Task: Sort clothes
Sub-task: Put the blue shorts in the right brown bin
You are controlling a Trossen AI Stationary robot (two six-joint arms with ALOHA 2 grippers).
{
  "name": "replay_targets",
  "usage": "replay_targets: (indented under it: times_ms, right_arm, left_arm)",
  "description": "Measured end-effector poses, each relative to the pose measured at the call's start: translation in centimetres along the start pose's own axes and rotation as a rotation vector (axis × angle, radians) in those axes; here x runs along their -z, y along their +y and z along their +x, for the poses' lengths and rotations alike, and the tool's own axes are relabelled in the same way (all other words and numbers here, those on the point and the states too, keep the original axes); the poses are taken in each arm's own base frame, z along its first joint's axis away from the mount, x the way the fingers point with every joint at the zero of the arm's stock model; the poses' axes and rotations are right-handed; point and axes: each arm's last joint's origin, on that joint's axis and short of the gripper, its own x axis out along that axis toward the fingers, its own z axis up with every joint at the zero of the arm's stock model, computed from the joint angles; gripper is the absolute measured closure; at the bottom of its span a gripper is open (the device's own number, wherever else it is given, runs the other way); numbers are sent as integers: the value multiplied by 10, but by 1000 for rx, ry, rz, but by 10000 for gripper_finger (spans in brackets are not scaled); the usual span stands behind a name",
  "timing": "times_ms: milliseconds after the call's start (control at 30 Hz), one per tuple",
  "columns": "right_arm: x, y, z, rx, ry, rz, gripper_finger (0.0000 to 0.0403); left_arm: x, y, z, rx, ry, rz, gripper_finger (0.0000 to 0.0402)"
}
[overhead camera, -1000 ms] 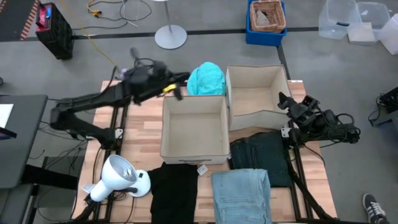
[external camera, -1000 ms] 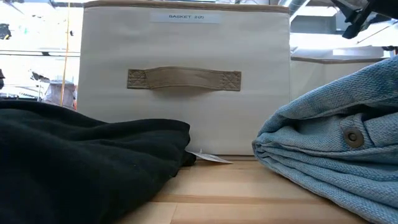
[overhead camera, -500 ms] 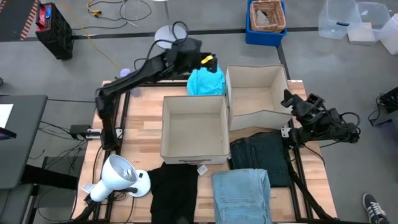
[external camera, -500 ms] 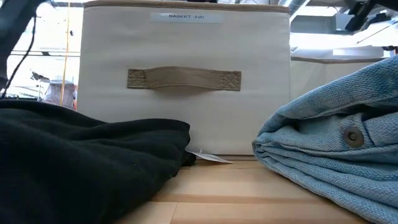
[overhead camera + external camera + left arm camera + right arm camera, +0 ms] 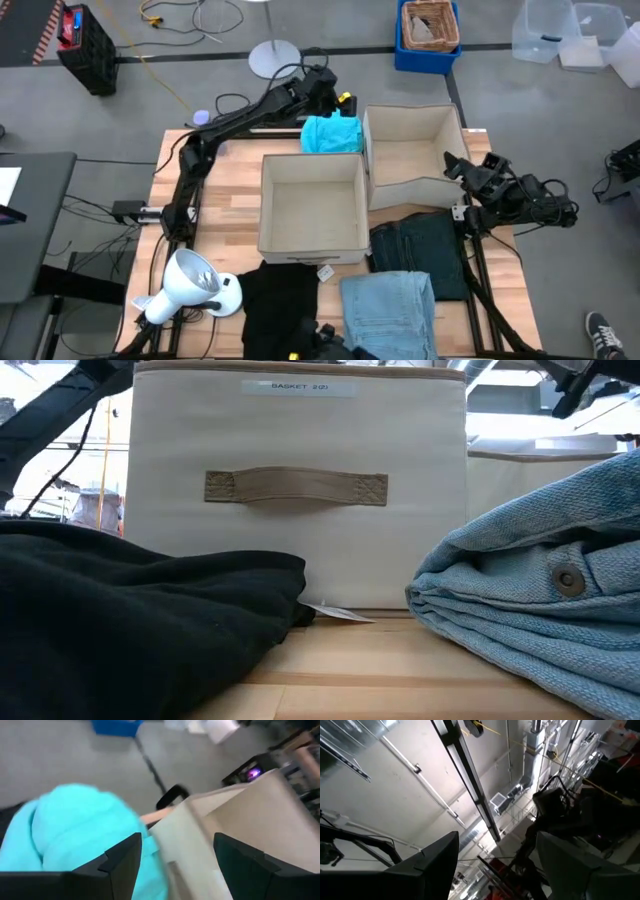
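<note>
Directly beneath the left gripper (image 5: pixel 330 100), which has swung across within the last second and now hangs with fingers spread wide, lies the crumpled bright teal top (image 5: pixel 331 133) behind the two beige fabric boxes (image 5: pixel 312 205), so its pickup looks imminent; right gripper (image 5: pixel 468 168) waits open beside them.

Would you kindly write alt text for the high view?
Seen from above, the left gripper reaches over a teal top behind two open beige boxes. The black garment and both jeans lie in front.
</note>
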Motion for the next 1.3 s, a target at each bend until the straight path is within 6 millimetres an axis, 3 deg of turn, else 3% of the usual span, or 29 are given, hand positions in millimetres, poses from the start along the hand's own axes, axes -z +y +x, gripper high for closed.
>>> replay_targets:
  times_ms: [233,600,1300]
  right_arm:
    - [6,-3,-1,31,63,14,117]
    - [7,-4,-1,39,69,10,117]
    - [8,-5,-1,54,75,7,117]
  left_arm:
    - [6,22,30,-41,69,-31,156]
    - [35,41,72,-94,204,-34,156]
    - [54,69,105,-204,246,-22,156]
